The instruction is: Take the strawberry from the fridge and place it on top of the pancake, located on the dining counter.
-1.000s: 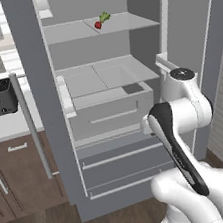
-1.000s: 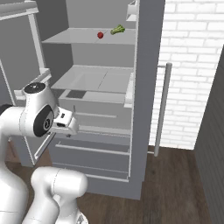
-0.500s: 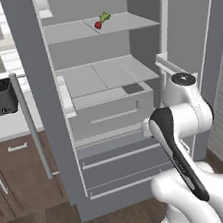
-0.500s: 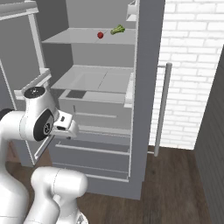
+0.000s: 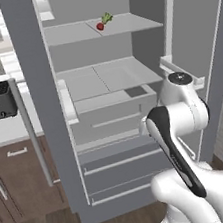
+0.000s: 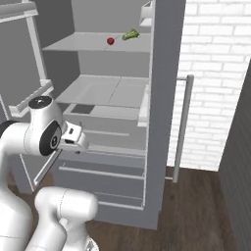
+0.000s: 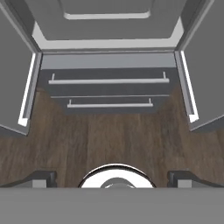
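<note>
We see the strawberry [image 5: 100, 26], small and red, resting on the open fridge's [image 5: 35, 94] upper shelf.

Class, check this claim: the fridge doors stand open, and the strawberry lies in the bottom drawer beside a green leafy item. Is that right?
Not quite. The fridge doors are open, but the strawberry lies on the upper shelf, not in the bottom drawer, beside the green leafy item. The right base view shows it.
</note>
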